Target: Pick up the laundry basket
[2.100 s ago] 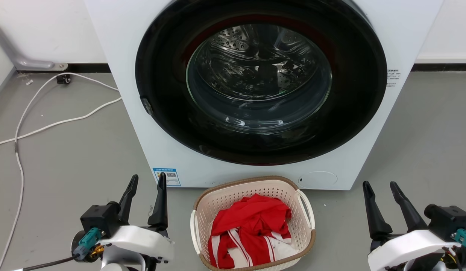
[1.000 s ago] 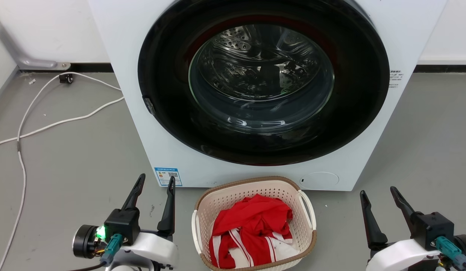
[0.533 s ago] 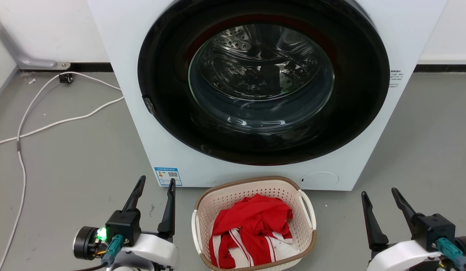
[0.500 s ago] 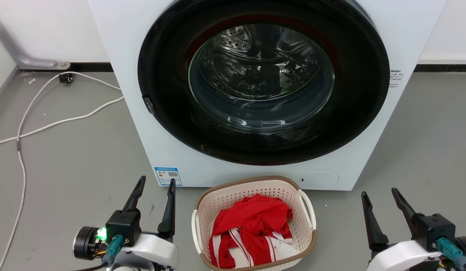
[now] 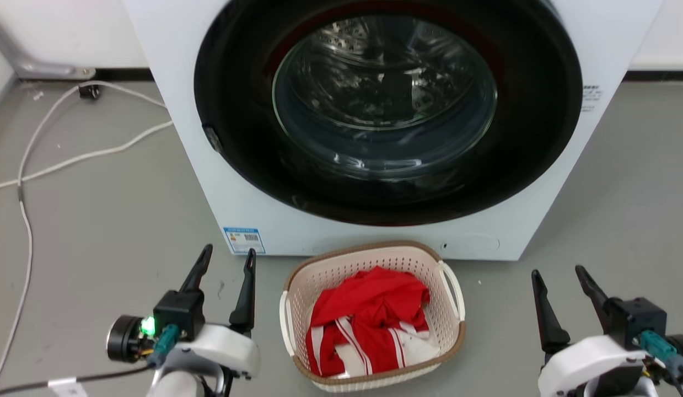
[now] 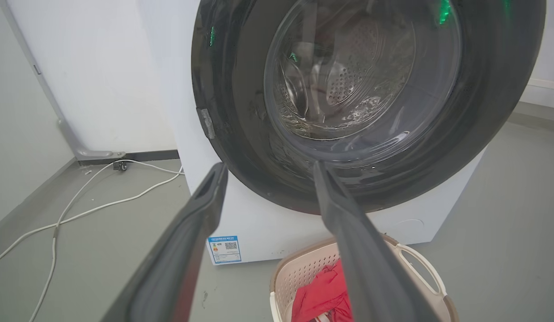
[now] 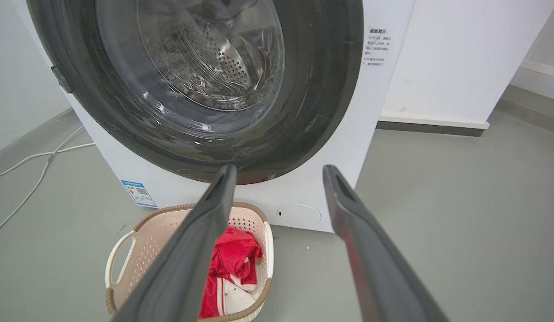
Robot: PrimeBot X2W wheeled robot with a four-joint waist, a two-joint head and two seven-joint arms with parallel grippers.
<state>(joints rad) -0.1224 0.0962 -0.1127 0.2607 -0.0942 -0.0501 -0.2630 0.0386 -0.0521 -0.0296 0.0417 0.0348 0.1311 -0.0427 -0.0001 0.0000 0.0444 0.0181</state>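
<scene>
1. The left gripper hovers above the floor just left of the basket. Its fingers are spread and released, holding nothing.
2. The right gripper is likewise spread and empty, well off the basket's right side.
3. The laundry basket stands upright on the floor between the grippers, touched by neither. A crumpled red-and-white garment lies inside it.
4. Close behind its far rim is the white washing machine, with a blue label at the lower left corner of its front.
5. A white cable trails toward the floor's far left corner.
</scene>
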